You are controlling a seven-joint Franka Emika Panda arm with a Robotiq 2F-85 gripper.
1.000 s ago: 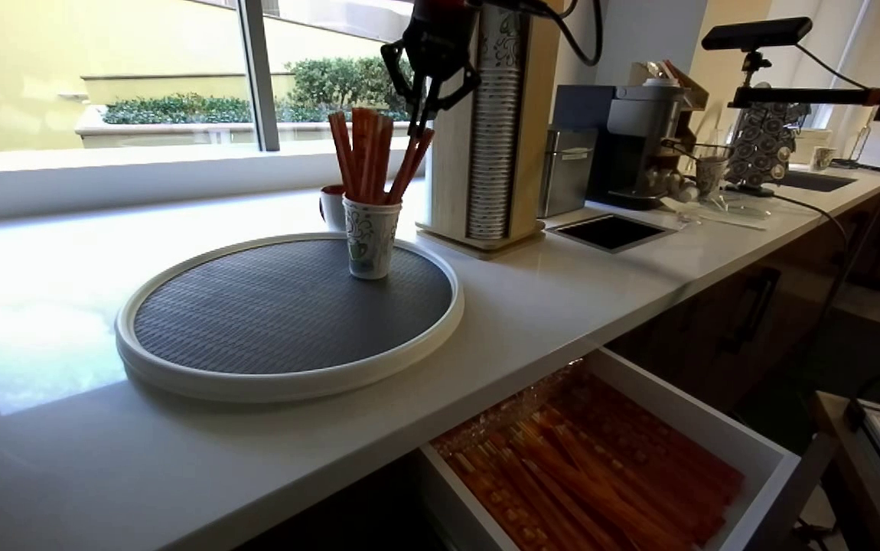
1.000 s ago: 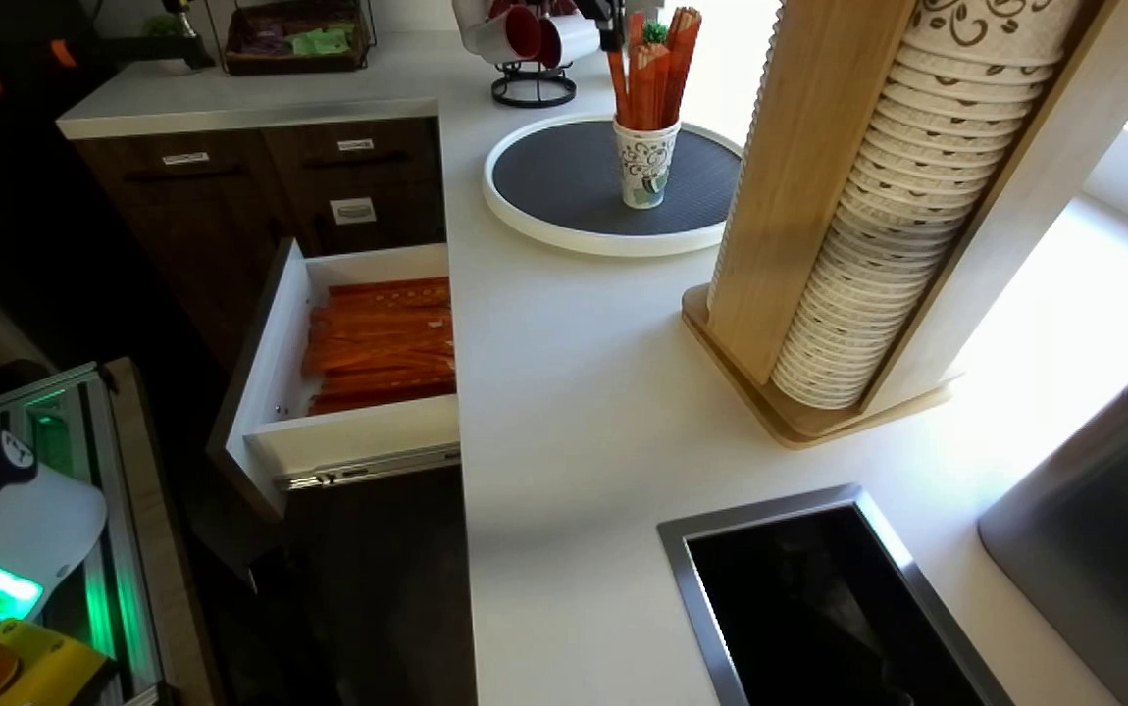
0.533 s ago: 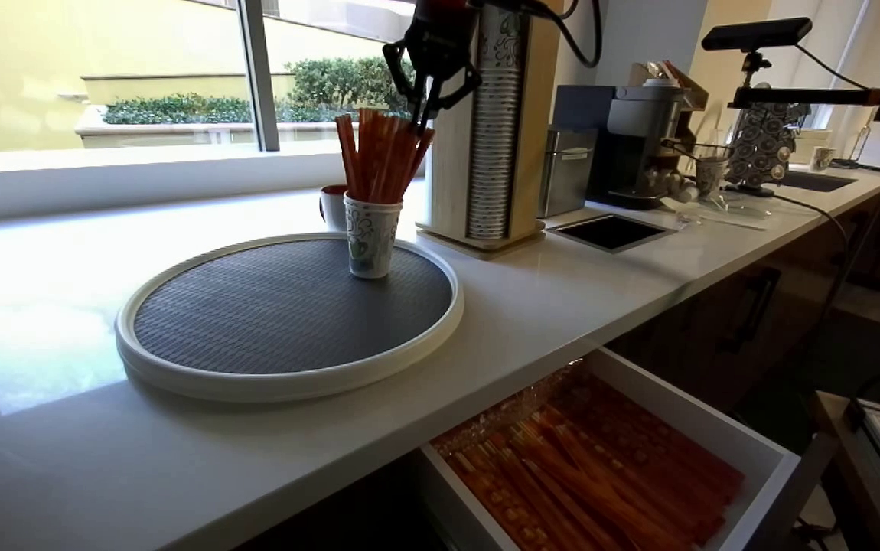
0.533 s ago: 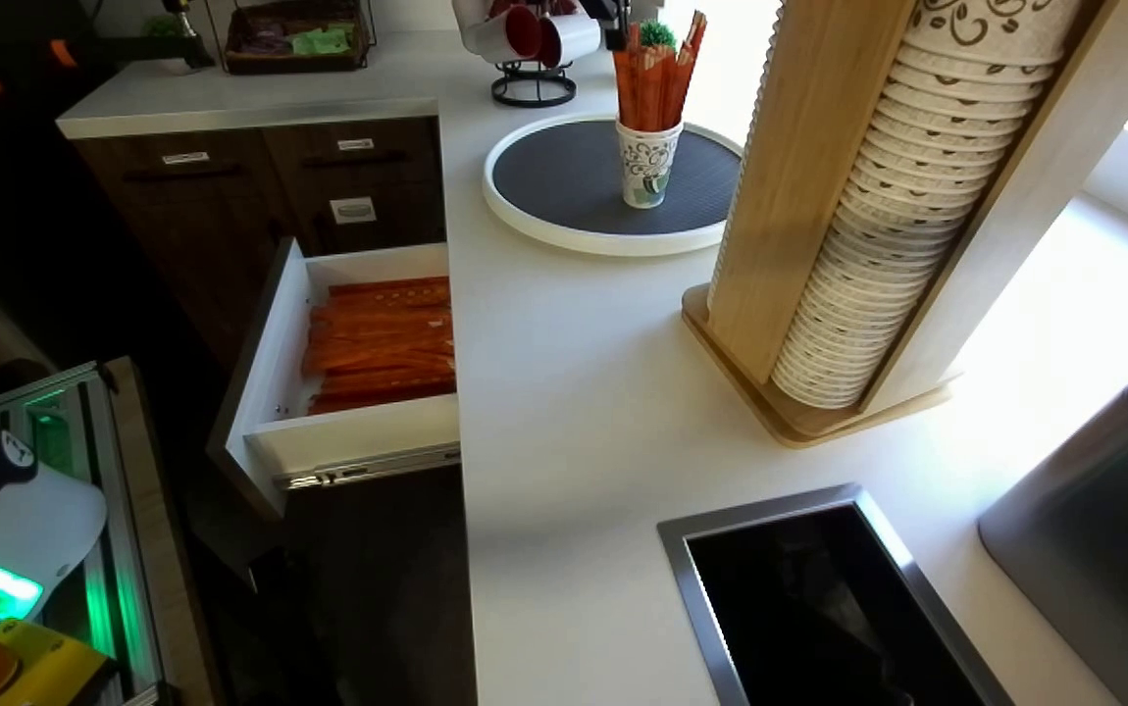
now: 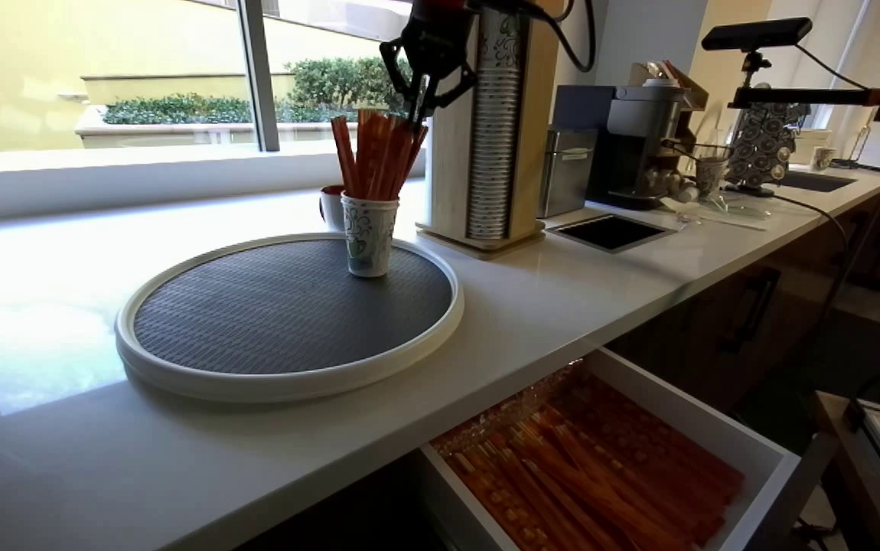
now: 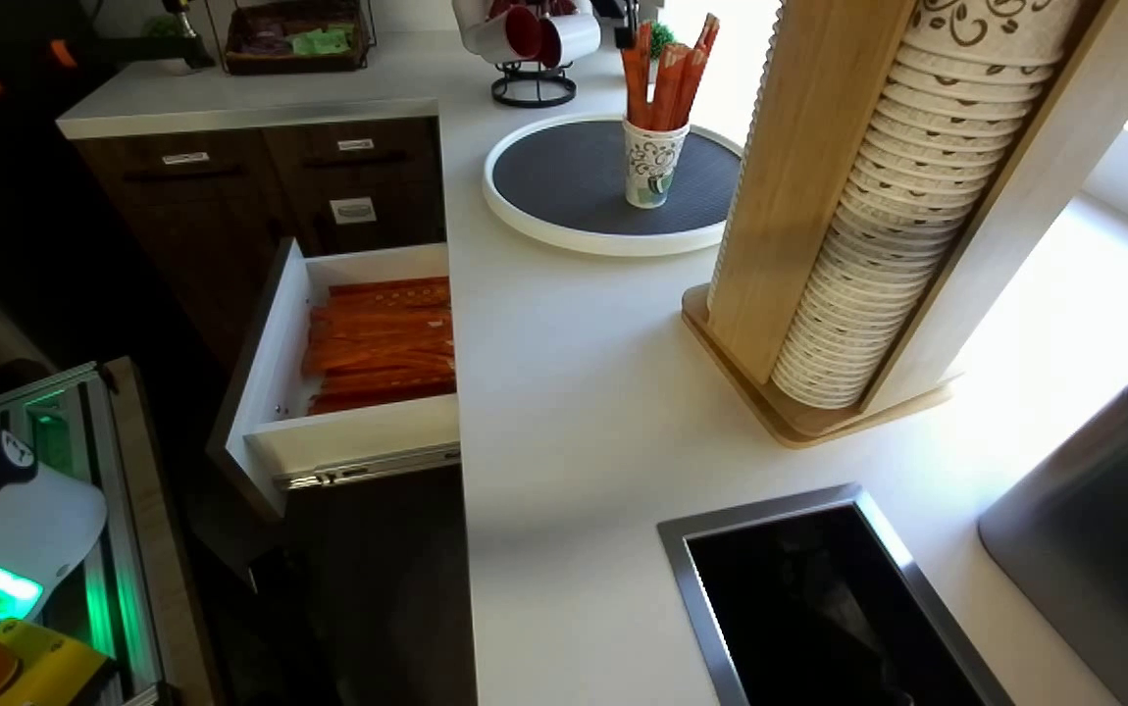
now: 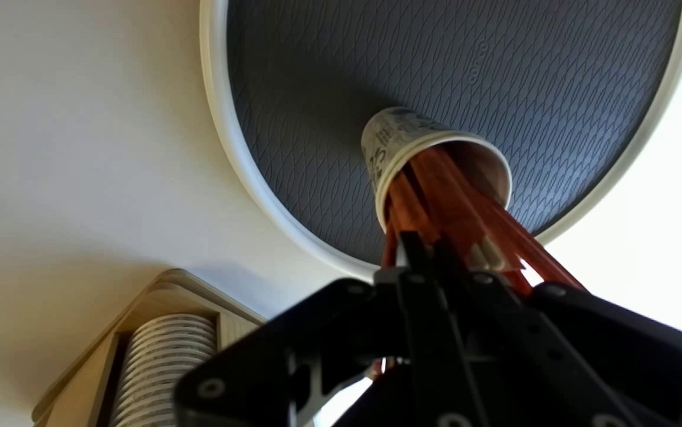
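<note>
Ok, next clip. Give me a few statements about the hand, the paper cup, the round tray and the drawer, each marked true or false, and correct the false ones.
1. The paper cup stands on the round tray. True.
2. The drawer holds red-orange sticks. True.
3. The drawer is shut. False: it is pulled open.
4. The hand is shut, its tips at the tops of the cup's sticks. True.
5. The wooden cup holder stands on the tray. False: the wooden cup holder stands on the counter, beside the tray.
6. The paper cup is plain. False: it bears a swirling pattern.
</note>
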